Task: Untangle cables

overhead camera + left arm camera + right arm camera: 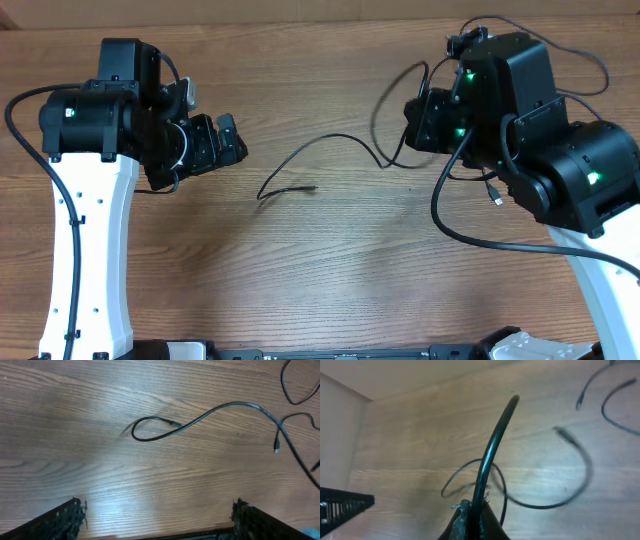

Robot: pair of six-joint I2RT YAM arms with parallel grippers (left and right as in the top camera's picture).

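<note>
While the left jaws gape wide over the counter (pixel 60 435), the right jaws pinch a black cable (pixel 492 445); a looped strand (pixel 240 404) lies loose on it.

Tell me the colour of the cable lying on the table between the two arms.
The cable is black; the left wrist view shows it best.

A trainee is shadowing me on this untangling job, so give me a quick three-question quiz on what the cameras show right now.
1. True or false: the left hand is gripping a cable.
2. Which one is shut on a black cable? A) left hand B) right hand C) neither
3. Fill in: the looped cable end lies on the ____.

Key: 1 false, its fingers stand apart with nothing between them; 2 B; 3 table.
</note>
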